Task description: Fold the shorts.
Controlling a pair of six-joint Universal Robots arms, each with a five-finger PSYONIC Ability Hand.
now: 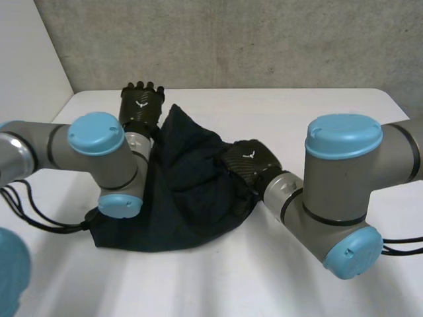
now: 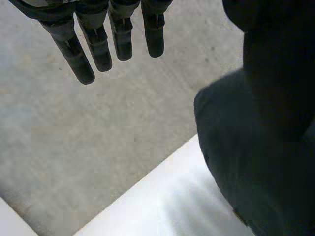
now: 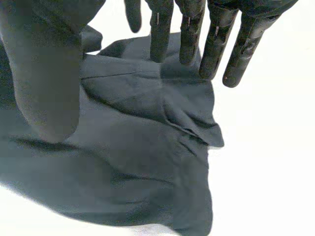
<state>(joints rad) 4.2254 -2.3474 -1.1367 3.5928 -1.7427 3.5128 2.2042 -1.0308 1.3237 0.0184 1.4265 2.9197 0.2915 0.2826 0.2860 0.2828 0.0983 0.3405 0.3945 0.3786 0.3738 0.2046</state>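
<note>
The dark shorts (image 1: 185,191) lie bunched in the middle of the white surface (image 1: 284,109). Their long axis runs roughly crosswise, from beside the left arm (image 1: 99,142) to the right robot hand (image 1: 250,158), and one raised peak points toward the far edge; I cannot tell which end is the waistband. The right robot hand moves above the cloth's edge, straight fingers (image 3: 214,44) spread and gripping nothing. The left robot hand (image 1: 141,104) hangs open beside the peak, also empty. Folding this crumpled heap would likely trap creases, and cloth below the left arm could drag along if that arm touches it.
</note>
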